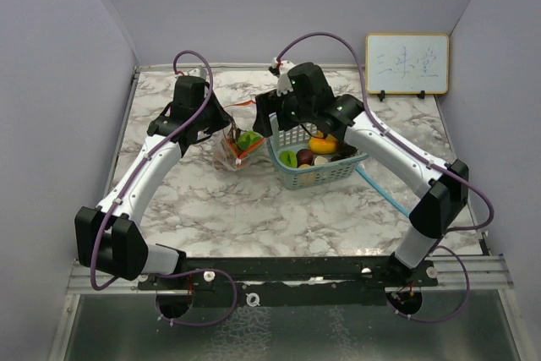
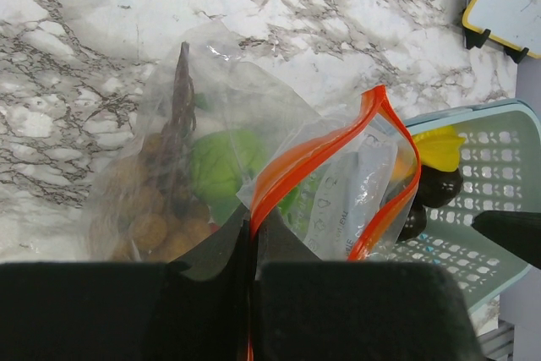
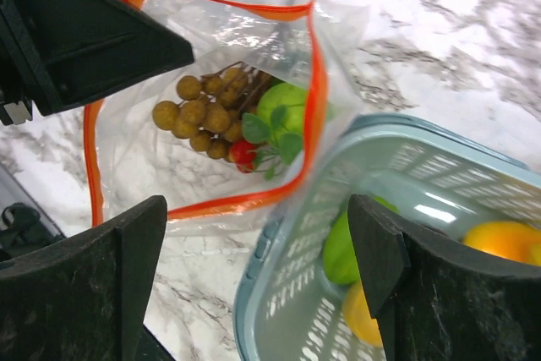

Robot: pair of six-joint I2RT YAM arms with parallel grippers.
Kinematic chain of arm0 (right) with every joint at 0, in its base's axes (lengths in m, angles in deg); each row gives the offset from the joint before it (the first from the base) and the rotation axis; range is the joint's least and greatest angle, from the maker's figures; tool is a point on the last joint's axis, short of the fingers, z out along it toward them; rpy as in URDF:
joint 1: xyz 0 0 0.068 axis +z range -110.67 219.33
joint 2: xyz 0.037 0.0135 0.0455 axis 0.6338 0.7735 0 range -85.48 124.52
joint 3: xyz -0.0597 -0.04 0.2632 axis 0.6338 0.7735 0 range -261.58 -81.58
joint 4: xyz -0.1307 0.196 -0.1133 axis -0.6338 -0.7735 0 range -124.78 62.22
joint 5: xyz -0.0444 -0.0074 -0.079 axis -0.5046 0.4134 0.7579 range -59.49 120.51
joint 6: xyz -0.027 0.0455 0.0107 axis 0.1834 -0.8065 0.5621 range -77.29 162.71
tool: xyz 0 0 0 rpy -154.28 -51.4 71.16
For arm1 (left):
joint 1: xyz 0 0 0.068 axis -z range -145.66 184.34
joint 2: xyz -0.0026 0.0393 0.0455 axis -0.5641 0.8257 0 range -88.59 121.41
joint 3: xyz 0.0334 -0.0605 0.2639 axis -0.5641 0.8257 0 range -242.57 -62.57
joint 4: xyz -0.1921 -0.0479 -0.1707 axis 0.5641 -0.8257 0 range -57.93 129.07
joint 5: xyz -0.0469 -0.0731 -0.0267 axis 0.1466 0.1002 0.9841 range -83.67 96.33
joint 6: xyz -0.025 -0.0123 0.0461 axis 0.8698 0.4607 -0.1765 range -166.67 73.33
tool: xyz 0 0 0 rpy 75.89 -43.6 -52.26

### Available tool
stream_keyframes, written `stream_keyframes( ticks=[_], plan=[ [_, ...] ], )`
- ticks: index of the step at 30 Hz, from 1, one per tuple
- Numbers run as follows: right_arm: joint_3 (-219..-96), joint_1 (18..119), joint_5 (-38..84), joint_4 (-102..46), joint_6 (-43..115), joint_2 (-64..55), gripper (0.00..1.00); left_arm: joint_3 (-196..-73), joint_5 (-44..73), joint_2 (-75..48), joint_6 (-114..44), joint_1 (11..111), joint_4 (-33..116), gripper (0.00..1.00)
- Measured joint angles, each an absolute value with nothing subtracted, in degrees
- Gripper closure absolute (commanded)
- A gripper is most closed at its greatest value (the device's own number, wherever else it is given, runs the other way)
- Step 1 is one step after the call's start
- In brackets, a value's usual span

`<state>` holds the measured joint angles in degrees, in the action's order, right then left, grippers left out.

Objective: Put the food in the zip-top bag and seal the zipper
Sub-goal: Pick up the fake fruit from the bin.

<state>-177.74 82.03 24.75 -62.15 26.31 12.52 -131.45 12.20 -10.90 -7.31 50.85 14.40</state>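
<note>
- Nearest, the left pincer [image 2: 252, 247] is clamped on the orange zipper rim [image 2: 314, 151] of the bag [image 2: 127, 166], and the mouth is held up and open by that pinch. The grip should be kept firm and unmoved, since the opening would sag if the rim were let slip.
- Beside it, the right pincer [image 3: 258, 238] is spread wide and carries nothing. It hangs over the line where the bag mouth meets the basket [image 3: 296, 243].
- Inside the bag on the worktop [image 1: 254, 217], a brown grape bunch [image 3: 199, 107], a green piece [image 3: 283, 103] and a small red leafy piece [image 3: 243, 152] are already lodged, so the task is judged to be partly done, with the zipper unsealed.
- Just beyond, the basket touches the bag. In it are seen a green apple [image 3: 338, 251], an orange-yellow mango [image 3: 503, 238], a dark plum [image 2: 439, 185] and a yellow piece [image 2: 435, 145], probably the banana, though only part of it shows.
- The next piece is best taken from above with the fingers set across its narrow width and kept clear of the mesh wall. The apple, nearest the bag, looks the easiest pick.
- Smooth round plastic may squirt out, so the closing should be centred and the release made low inside the mouth.
- Farthest, a whiteboard [image 1: 407, 63] stands well apart.
</note>
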Motion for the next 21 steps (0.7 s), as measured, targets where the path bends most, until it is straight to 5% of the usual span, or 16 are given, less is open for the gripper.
stream_keyframes(
  ticks=[21],
  plan=[
    [-169.53, 74.53, 32.7, -85.21, 20.41, 15.58, 0.21, -131.56, 12.59, -10.46, -7.62, 50.85, 14.6, 1.0]
  ],
)
